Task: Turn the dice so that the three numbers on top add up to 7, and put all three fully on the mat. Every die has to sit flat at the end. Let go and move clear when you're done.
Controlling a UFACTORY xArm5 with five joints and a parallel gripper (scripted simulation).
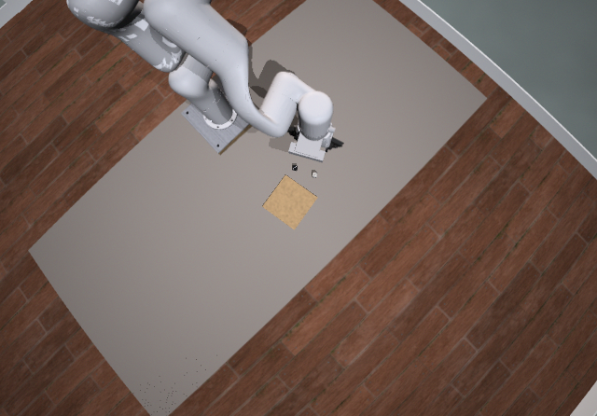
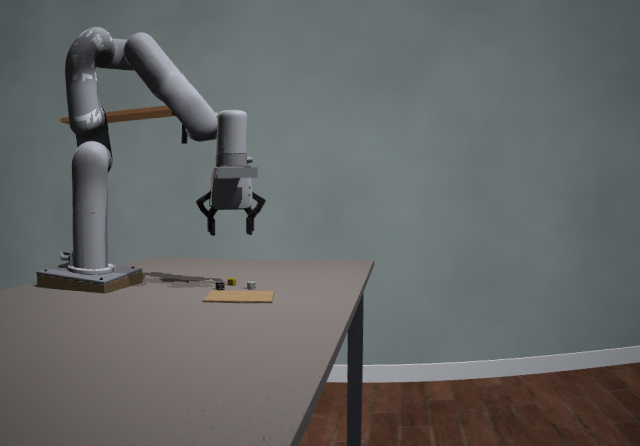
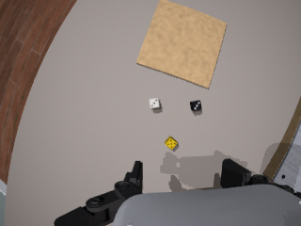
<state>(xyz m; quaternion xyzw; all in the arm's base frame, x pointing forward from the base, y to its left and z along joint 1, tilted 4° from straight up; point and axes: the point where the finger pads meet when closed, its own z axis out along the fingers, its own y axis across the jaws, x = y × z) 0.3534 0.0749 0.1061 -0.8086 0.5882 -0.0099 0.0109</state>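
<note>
Grey-green wall (image 1: 520, 31) (image 2: 439, 121); reddish-brown plank floor (image 1: 434, 305) (image 2: 465, 410) (image 3: 23, 42); white baseboard (image 1: 506, 84) (image 2: 465, 370); brown board (image 2: 136, 114) before wall.

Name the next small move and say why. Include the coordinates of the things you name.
Probably shift the open pincer (image 2: 231, 233) (image 3: 182, 173) over the yellow die (image 2: 232, 281) (image 3: 171, 143) before lowering: it hangs well above the table (image 1: 192, 238) (image 2: 155, 358) (image 3: 85, 118), and the wrist view shows that die beyond the fingertips, nearer them than the white or black one.

The arm (image 1: 197, 26) (image 2: 90, 208) is glossy pale grey and rounded, with black fingers (image 1: 335, 144) (image 2: 211, 225); its base plate (image 1: 206, 134) (image 2: 92, 277) (image 3: 290, 181) shows a dark screw at six o'clock from above.
</note>
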